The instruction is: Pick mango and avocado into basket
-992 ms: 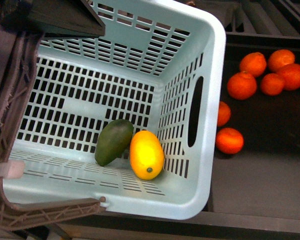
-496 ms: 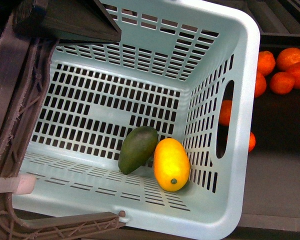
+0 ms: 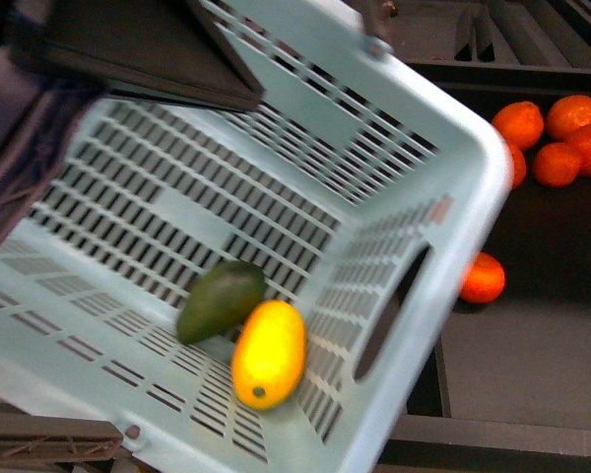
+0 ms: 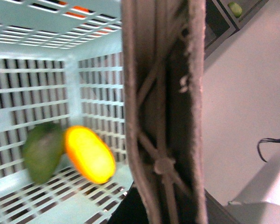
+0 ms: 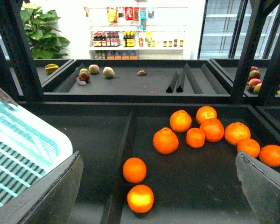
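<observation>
Teal basket (image 3: 443,266) holds mango (image 3: 268,355) touching avocado (image 3: 220,301); right tool (image 5: 158,186) gapes open, well apart.

mango (image 3: 268,354) touching avocado (image 3: 221,301) | both on tilted basket (image 3: 443,296) floor

Right pincer (image 5: 158,186) wide apart.
</observation>
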Robot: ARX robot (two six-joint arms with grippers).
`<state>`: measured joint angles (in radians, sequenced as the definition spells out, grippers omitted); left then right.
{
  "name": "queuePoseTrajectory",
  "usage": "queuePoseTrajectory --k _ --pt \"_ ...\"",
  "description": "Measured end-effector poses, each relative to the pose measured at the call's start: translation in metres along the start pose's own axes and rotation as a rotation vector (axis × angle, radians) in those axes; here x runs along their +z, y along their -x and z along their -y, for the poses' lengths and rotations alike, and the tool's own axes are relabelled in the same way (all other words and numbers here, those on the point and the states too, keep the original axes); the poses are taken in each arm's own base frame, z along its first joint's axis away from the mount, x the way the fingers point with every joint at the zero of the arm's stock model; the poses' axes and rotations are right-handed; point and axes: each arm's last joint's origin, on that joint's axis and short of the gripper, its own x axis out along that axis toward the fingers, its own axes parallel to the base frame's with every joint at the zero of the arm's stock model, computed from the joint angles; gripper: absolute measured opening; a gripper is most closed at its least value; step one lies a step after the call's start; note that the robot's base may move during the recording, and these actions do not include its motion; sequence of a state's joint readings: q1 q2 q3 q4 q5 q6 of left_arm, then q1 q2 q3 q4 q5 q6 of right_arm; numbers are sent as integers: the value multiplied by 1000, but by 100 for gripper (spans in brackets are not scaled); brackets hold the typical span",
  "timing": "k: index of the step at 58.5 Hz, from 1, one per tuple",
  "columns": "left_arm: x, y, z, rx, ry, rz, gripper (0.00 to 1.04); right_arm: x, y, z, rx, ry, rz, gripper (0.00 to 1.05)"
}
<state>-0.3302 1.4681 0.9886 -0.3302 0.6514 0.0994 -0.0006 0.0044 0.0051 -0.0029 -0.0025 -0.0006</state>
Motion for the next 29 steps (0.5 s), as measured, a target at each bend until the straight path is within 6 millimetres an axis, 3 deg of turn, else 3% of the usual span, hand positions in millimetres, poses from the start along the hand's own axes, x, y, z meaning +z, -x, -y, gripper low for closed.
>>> queuePoseTrajectory --k 6,16,23,29 --pt "16 -28 -21 18 -14 74 5 0 0 0 0 0 0 97" --pt "75 -57 -54 186 203 312 6 0 0 0 -1 0 0 97" --pt "114 -57 -89 402 530 518 6 0 0 0 0 0 0 97" --pt "128 -49 -125 555 804 670 5 0 0 0 -1 0 0 97"
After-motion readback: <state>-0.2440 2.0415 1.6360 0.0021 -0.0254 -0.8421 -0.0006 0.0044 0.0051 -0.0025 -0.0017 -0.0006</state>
